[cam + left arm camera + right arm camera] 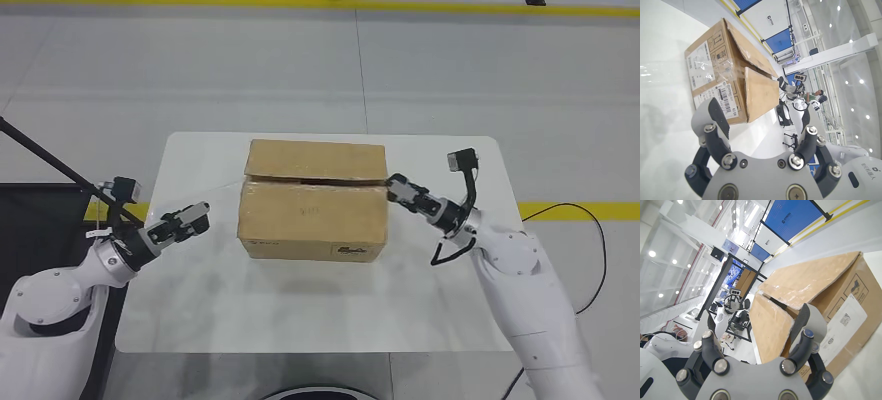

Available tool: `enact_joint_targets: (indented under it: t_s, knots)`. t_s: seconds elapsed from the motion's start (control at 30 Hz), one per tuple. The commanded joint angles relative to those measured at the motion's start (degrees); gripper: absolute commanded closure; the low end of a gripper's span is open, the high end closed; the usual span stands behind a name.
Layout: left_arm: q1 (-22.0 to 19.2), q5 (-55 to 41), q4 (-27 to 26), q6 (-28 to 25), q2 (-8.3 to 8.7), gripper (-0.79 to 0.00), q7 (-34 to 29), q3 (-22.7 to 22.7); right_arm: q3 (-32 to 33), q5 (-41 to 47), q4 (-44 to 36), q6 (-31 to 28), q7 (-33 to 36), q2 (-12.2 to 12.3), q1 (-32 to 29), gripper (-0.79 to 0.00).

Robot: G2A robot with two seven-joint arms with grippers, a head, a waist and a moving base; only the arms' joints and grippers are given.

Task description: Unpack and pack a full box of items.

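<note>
A brown cardboard box (313,205) stands in the middle of the white table (200,310), its two top flaps folded down with a dark gap along the seam. My left gripper (195,218) hovers open a short way off the box's left side; the left wrist view shows the labelled end of the box (730,62) beyond my open left gripper (761,106). My right gripper (400,190) is open at the box's upper right edge by the seam. In the right wrist view the corner of the near flap (770,325) lies between the open fingers of the right gripper (757,313).
A black pole (50,160) slants across the table's left edge, over a dark mat on the floor. A black cable (590,230) loops off the table to the right. Bare tabletop lies in front of the box.
</note>
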Motion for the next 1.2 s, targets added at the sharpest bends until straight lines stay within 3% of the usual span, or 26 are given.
enact_joint_targets:
  t_s: [0.0, 0.33, 0.57, 0.9, 1.17]
  knots:
    - [0.1, -0.7, -0.2, 0.1, 0.06, -0.785, 0.0, -0.1, 0.4, 3.1, -0.4, -1.0, 1.3, 0.1, -0.3, -0.785]
    - [0.2, -5.0, -1.9, 0.8, 0.24, -0.785, 1.1, -1.1, 4.1, 13.5, -6.3, -3.2, 12.0, 1.3, -3.6, -0.785]
    - [-0.2, -10.9, -3.9, 1.7, 0.28, -0.785, 1.1, -1.6, 6.1, 15.0, -13.3, -2.6, 20.9, 2.4, -7.7, -0.785]
    - [-1.3, -14.9, -5.5, 1.1, 0.97, -0.785, -9.6, -0.5, 6.6, 12.2, -22.4, -1.7, 26.2, 3.7, -14.6, -0.785]
    - [-2.2, -11.9, -4.5, -0.1, 1.76, -0.785, -19.7, 3.0, 2.6, 7.9, -24.6, -0.4, 27.5, 4.4, -15.9, -0.785]
